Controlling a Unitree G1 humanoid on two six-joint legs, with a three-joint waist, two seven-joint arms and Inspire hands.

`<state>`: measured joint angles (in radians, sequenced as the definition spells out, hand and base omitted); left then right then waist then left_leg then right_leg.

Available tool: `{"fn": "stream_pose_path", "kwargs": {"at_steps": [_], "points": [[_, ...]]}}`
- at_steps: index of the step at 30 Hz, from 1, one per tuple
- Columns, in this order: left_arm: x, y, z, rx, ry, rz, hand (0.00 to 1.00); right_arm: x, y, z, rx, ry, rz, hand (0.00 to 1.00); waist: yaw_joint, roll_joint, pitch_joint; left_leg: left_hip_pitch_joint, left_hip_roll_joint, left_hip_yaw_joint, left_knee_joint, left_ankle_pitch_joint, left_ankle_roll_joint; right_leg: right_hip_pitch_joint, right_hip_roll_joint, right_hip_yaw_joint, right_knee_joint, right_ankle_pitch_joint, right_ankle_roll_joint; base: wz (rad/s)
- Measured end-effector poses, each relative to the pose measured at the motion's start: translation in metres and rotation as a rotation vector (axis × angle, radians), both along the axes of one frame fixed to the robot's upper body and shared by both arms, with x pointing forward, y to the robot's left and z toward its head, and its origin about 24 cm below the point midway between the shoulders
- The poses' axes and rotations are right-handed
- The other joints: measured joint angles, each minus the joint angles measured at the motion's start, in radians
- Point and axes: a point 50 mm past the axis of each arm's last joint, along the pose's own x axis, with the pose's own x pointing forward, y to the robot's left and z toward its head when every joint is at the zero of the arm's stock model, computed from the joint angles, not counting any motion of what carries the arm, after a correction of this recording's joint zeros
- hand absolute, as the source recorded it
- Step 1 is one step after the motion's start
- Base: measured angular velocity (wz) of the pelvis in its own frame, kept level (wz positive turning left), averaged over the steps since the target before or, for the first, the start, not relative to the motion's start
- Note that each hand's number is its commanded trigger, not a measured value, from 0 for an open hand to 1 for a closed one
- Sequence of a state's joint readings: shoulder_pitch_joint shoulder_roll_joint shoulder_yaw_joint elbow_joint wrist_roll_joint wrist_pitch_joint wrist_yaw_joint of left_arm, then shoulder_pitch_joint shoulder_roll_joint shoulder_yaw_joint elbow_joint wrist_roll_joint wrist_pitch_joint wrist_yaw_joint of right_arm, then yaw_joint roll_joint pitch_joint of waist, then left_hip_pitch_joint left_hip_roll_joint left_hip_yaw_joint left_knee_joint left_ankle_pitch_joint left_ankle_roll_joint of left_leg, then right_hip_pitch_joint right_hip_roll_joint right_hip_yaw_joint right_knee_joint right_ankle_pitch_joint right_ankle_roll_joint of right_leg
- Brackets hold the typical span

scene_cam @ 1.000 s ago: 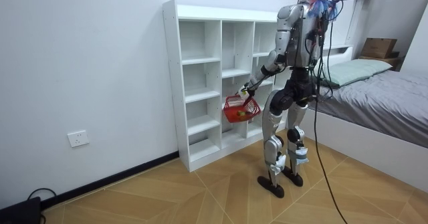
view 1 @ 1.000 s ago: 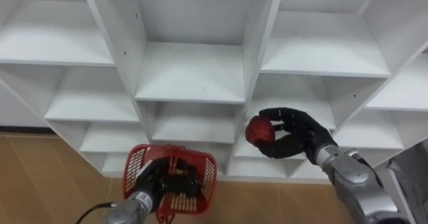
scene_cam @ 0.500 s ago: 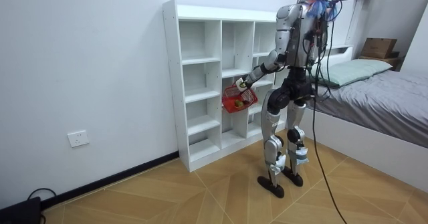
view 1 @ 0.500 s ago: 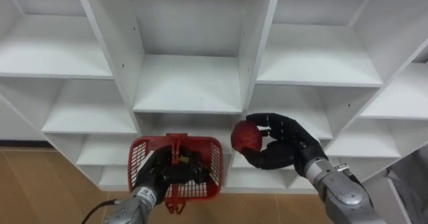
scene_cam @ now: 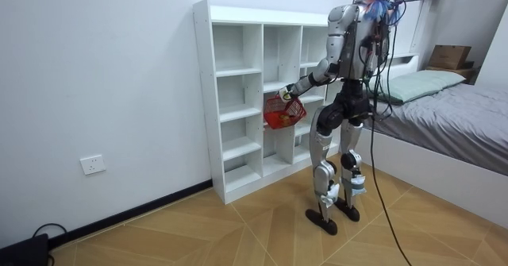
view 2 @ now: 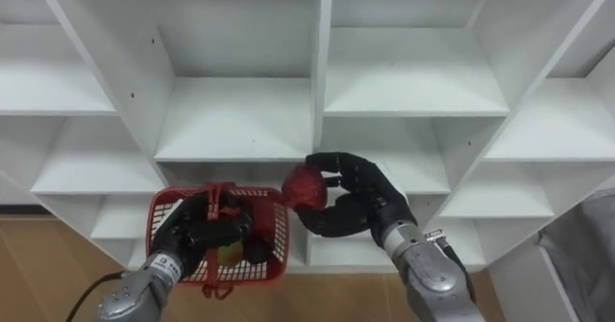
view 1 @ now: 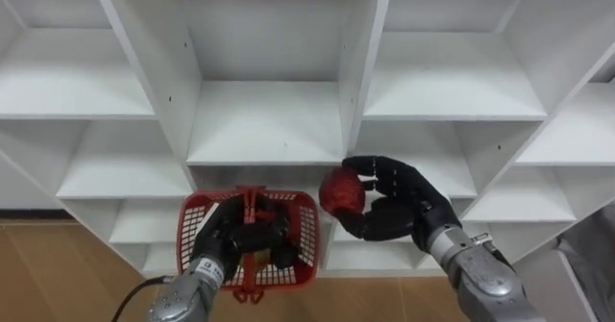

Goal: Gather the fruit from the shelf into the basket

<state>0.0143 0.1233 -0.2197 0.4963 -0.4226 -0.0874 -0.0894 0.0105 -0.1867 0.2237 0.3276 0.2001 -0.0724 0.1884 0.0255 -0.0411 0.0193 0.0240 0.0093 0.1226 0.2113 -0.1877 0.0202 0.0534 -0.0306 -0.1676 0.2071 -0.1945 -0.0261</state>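
At white closet [view 1: 264, 120], right hand [view 1: 411, 209] clasping red fruit [view 1: 340, 191] beside basket [view 1: 191, 234], left hand [view 1: 222, 251] gripping handle [view 1: 252, 205]

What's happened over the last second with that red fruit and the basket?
The left hand has lifted the red basket higher. The right hand has carried the red fruit leftward, and it is now just at the basket's right rim. Both hands keep their grips, and the robot stands in the same spot before the white shelf unit.

Bright, even light; soft grey shadows lie inside the closet [view 1: 264, 120] compartments.
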Motion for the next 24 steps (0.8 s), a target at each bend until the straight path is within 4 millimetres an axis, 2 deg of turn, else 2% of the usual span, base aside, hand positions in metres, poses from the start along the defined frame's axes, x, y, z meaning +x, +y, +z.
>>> {"fn": "stream_pose_path", "kwargs": {"at_steps": [12, 24], "points": [[0.001, -0.008, 0.001, -0.026, -0.007, -0.006, 1.0, -0.004, 0.018, -0.003, 0.019, 0.013, 0.062, 1.0, 0.003, 0.009, -0.0014, 0.003, 0.0, -0.004, 0.001, 0.0, 0.0, 0.004, 0.008, 0.001, 0.001, 0.006, 0.0, 0.0], [-0.002, -0.008, -0.001, -0.021, 0.008, -0.006, 1.0, -0.004, 0.022, -0.004, -0.036, 0.002, 0.099, 1.0, 0.003, 0.008, -0.0025, -0.003, 0.001, -0.001, 0.001, 0.0, 0.0, -0.001, 0.009, 0.003, -0.001, 0.006, -0.001, 0.0]]}}
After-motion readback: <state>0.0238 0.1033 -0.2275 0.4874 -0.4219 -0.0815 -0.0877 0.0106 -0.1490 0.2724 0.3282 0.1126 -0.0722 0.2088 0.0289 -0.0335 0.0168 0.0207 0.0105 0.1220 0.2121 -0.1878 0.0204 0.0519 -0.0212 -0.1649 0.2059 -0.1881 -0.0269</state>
